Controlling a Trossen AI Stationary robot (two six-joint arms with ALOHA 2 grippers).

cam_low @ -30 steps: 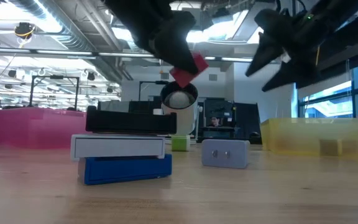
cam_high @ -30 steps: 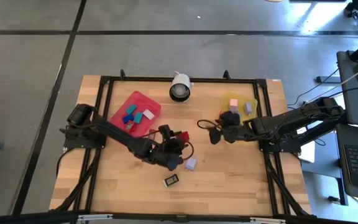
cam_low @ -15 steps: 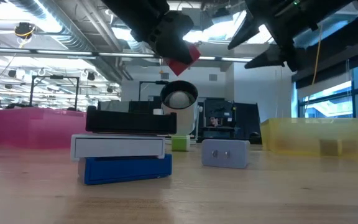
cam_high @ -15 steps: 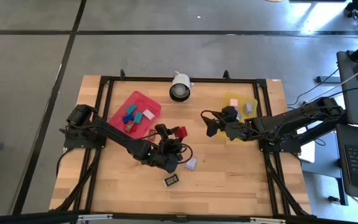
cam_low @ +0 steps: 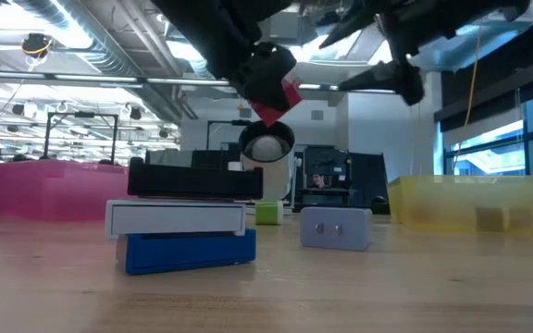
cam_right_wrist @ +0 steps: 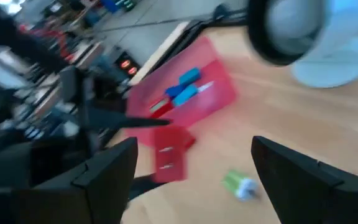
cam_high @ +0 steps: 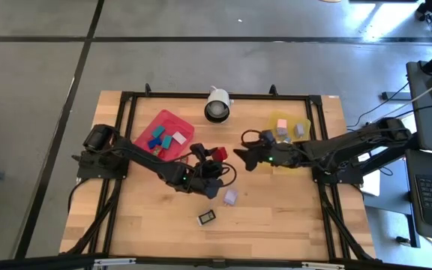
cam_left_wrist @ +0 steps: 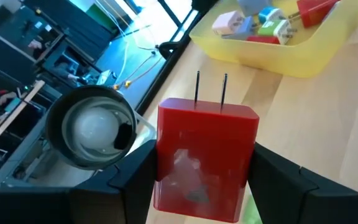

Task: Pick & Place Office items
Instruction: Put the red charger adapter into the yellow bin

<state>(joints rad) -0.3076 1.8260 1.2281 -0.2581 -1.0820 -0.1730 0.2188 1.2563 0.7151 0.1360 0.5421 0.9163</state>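
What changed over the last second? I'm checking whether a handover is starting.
The left gripper, shut on the red plug, carried it toward the table's far side. The open right gripper swung closer to it. Lilac adapter and black labelled piece stayed put.

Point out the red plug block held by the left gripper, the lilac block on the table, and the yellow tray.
red plug block [cam_left_wrist: 205,158]: left wrist view, its front face.
lilac block [cam_low: 335,228]: low view, its front face.
yellow tray [cam_low: 452,213]: low view, its front wall.

Two trays [cam_high: 172,120] [cam_high: 304,122], two arms, one lamp [cam_high: 217,105].
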